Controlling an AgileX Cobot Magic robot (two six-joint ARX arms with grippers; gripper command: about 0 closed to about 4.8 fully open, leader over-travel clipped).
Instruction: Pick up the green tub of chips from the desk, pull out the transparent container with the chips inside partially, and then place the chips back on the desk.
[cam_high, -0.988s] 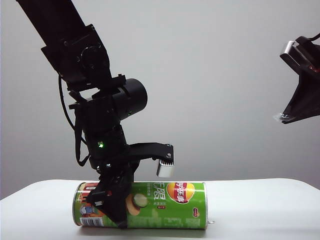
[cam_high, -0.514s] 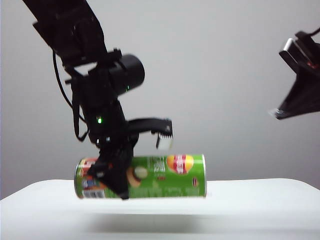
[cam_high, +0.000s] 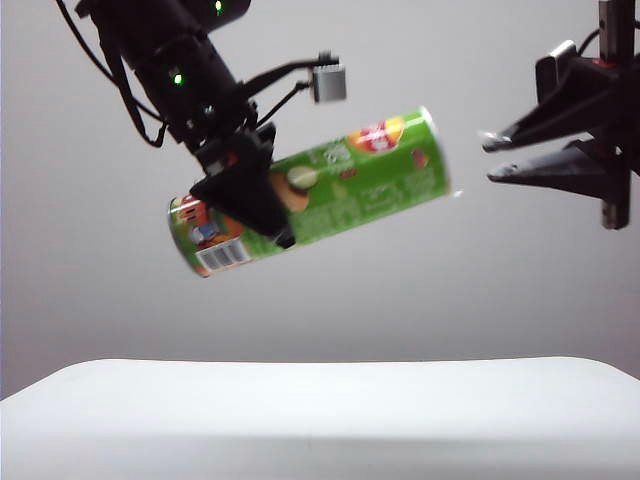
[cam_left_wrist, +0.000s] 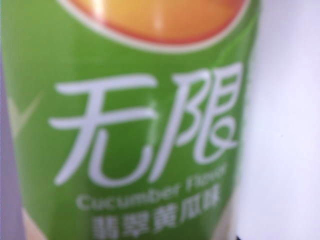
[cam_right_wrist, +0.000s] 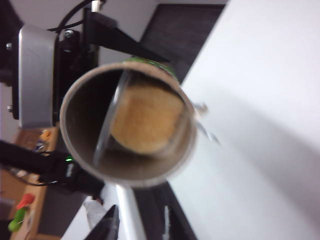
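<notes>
The green tub of chips (cam_high: 370, 185) hangs high above the desk (cam_high: 320, 410), tilted with its right end raised. My left gripper (cam_high: 255, 195) is shut on it near the barcode end. The left wrist view is filled by the tub's green label (cam_left_wrist: 140, 125). My right gripper (cam_high: 490, 157) is level with the tub's raised open end, a short gap away, pointing at it with its jaws slightly apart and nothing between them. The right wrist view looks into the tub's mouth (cam_right_wrist: 82, 125). Inside it are the transparent container (cam_right_wrist: 111, 112) and the chips (cam_right_wrist: 145, 120). The right gripper (cam_right_wrist: 142, 227) stays short of the rim.
The white desk (cam_right_wrist: 260, 100) lies far below both grippers, with a plain grey wall behind. The left wrist camera (cam_high: 330, 82) juts out above the tub.
The left gripper has lifted the tub off the desk and tilted its right end up. The right gripper has swung level, pointing at the tub's open end, and its jaws have parted.
</notes>
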